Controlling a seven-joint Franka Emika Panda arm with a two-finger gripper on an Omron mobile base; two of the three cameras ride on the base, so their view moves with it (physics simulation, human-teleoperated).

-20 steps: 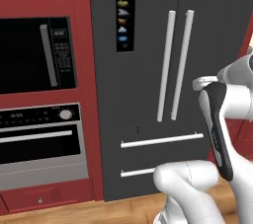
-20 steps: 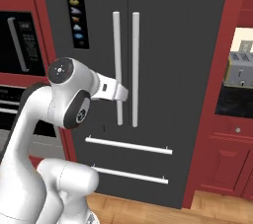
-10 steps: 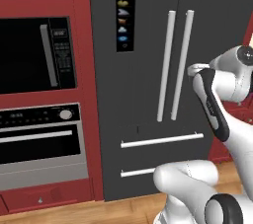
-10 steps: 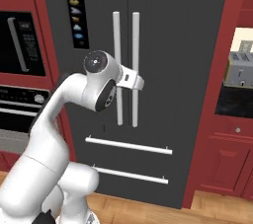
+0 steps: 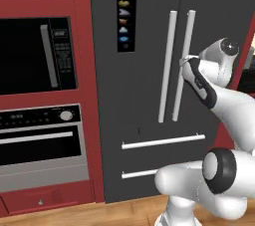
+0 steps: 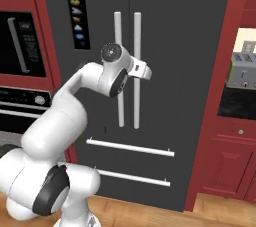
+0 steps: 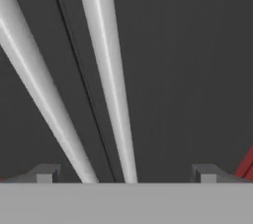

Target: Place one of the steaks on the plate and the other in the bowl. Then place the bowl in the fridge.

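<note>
Gripper (image 7: 126, 176) has not yet closed on fridge (image 5: 144, 95) handles; jaws wide.

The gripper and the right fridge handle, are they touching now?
Apart. In the hand view the gripper is open, its fingertips spread wide, and the right handle of the fridge runs between them with dark door showing on both sides.

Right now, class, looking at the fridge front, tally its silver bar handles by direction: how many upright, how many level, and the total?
Upright handles on the fridge: 2 (left, right)
Level handles: 2 (upper, lower)
Total: 4
</note>
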